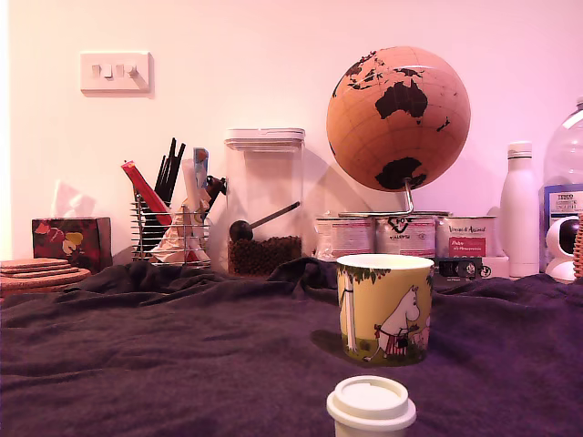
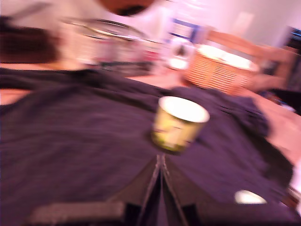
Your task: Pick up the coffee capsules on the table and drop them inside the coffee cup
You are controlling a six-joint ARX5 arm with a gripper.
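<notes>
One capsule point(image 1: 371, 404) visible, standing on the table point(image 1: 182, 364) at the exterior view's bottom edge, just right of centre, near the coffee cup point(image 1: 384, 309) and in front of it. Cup upright on the cloth, apart from the capsule. Wrist view is motion-blurred: gripper point(image 2: 160, 162) jaws pressed together, nothing between them, tips close to the cup

Blurred yellow-green mug point(image 2: 180, 123) upright on dark cloth point(image 2: 70, 141), closed claw point(image 2: 160, 165) near it
</notes>
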